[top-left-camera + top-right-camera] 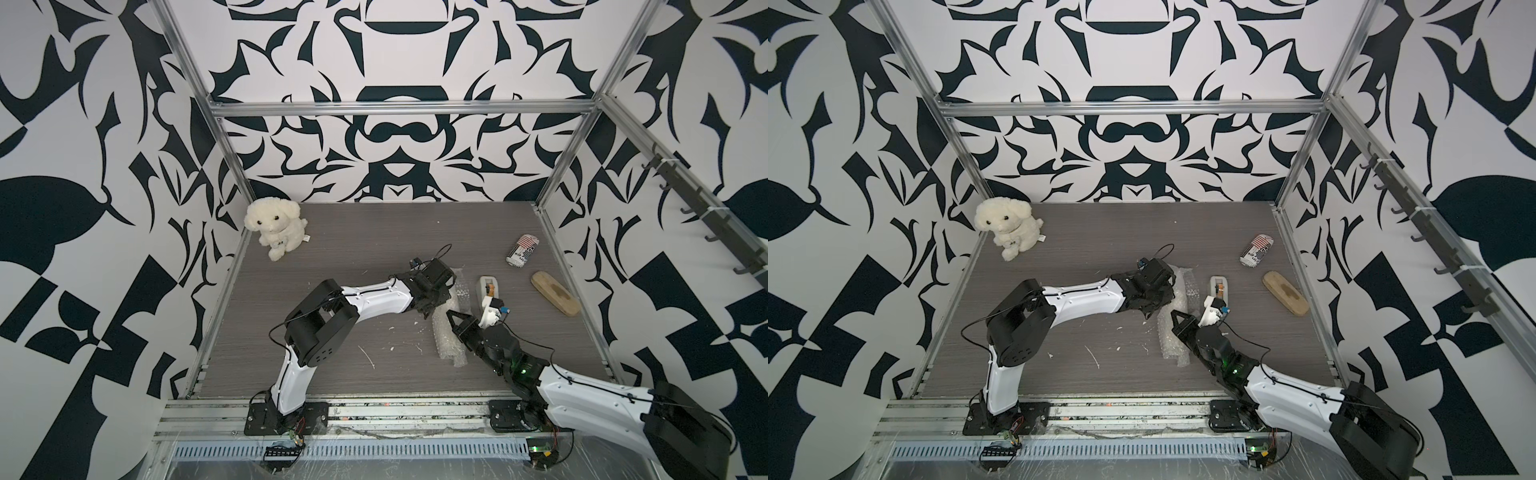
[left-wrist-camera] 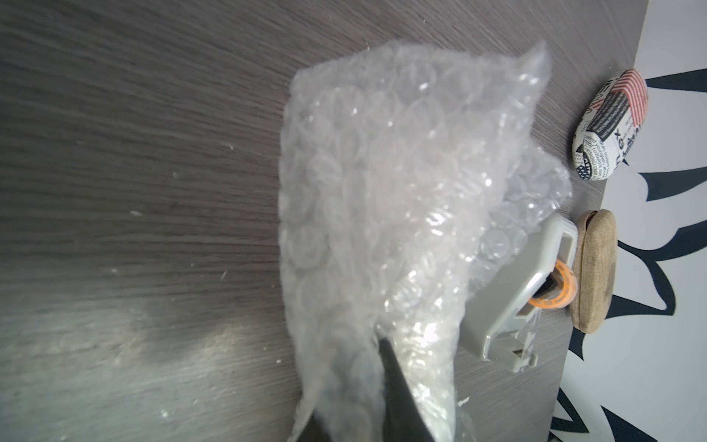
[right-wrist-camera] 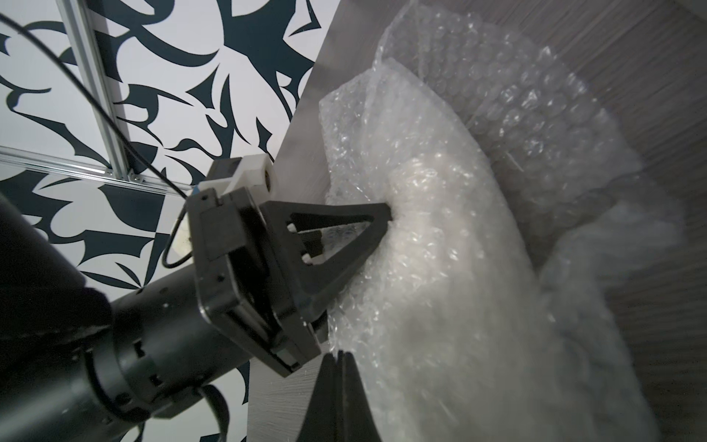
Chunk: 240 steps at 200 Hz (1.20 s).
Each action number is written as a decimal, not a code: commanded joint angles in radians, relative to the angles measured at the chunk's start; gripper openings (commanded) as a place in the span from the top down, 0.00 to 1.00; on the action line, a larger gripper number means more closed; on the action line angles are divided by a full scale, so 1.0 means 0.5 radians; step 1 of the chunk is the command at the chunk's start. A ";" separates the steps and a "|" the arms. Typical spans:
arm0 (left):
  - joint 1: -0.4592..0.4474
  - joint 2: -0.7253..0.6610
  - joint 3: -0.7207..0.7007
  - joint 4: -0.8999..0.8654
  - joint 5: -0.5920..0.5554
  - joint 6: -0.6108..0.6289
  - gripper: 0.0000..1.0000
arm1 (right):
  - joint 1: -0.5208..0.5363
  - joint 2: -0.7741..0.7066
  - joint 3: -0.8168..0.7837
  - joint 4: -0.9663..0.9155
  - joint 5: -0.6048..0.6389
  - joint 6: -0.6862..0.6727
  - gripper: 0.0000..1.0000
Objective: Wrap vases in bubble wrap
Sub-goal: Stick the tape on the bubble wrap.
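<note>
The bubble wrap (image 1: 446, 345) is rolled into a longish bundle lying flat on the table (image 1: 332, 353), around the middle and a bit toward the robot's right. In both top views its long axis runs front to back, away from the arm bases. We can't actually make out the vase. The right wrist view only shows a whitish bulk under the layers, so we're guessing it's inside.

What matters to us is that the bundle sits between the two grippers, and both come at it sideways, across that long axis, at about mid-length. The left gripper (image 3: 385, 215) is on the bundle's left flank with its jaws nearly together. It looks pinched on a fold of wrap, tip dug into the roll. The right gripper (image 3: 339, 358) is on the opposite flank, jaws fully together with nothing between them, tips right at the wrap's edge and touching as far as we can tell.

The tape dispenser (image 1: 488, 289) is just beside the bundle's far end on the right, so the right arm is clearly nearer if taping comes next. The striped can (image 1: 523, 249) and an oval wooden block (image 1: 555, 293) lie further right, and the plush dog (image 1: 274, 228) is well apart in the far left corner.
</note>
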 commanded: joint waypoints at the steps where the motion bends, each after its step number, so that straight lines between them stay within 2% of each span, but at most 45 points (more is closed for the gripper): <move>1: -0.018 0.066 -0.093 -0.212 0.032 -0.012 0.87 | 0.013 0.013 -0.004 0.012 0.050 -0.065 1.00; 71: -0.018 0.058 -0.094 -0.218 0.023 -0.009 0.87 | 0.016 -0.035 0.006 -0.200 -0.013 -0.203 1.00; 105: -0.018 0.054 -0.103 -0.217 0.022 -0.009 0.88 | 0.014 -0.049 0.016 -0.222 -0.078 -0.262 0.92; 158: -0.018 0.042 -0.114 -0.220 0.014 -0.009 0.88 | 0.017 -0.031 0.039 -0.464 -0.100 -0.290 0.79; 179: -0.019 0.038 -0.120 -0.221 0.003 -0.008 0.89 | 0.019 0.013 0.063 -0.520 -0.116 -0.321 0.78; 214: -0.019 0.042 -0.118 -0.222 0.008 -0.009 0.89 | 0.025 0.048 0.194 -0.867 -0.093 -0.457 0.79; 240: -0.018 0.036 -0.126 -0.223 -0.002 -0.009 0.89 | 0.026 0.092 0.204 -0.901 -0.112 -0.475 0.79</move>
